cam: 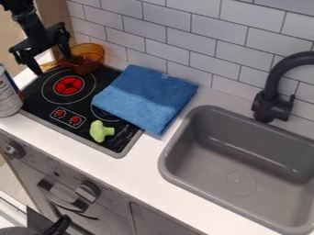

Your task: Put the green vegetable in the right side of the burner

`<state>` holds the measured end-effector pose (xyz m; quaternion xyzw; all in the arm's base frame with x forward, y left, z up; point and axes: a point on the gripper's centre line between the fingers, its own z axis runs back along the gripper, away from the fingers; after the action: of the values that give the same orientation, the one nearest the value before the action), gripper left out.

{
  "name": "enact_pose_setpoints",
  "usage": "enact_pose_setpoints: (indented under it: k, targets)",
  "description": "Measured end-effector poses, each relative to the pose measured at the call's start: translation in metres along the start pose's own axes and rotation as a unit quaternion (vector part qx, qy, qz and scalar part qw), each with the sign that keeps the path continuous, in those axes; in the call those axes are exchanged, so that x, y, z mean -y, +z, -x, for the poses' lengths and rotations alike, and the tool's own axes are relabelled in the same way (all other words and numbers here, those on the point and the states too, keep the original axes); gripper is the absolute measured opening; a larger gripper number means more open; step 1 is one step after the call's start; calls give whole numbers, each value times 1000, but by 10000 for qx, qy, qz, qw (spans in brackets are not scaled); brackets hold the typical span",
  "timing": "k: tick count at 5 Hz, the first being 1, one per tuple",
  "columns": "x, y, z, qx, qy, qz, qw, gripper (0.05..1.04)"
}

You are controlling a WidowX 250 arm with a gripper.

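1. Noted printed label, partly cut off, on can at left edge; wording too small to tell. Found white line markings around red stove knobs.
2. Located green vegetable on black stovetop, near front edge, right of knobs, just beside blue cloth.
3. Observed cloth lying partly over right burner; orange pan at rear corner.
4. Found gripper above stove's rear left, fingers spread wide.
5. Logged white counter, grey sink, black faucet, tiled wall.
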<state>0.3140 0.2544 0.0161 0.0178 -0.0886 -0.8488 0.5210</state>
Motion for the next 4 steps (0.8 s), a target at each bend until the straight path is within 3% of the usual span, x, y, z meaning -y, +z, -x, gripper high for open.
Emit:
enact_pose_setpoints:
  k: [1,2,4]
  targets:
    - [3,-20,-18,96,131,-79,9998,1001]
    - [-2,-2,-37,255,5,-19,9997,1001]
    - [-17,-9,-88,77,276,181,9994,1001]
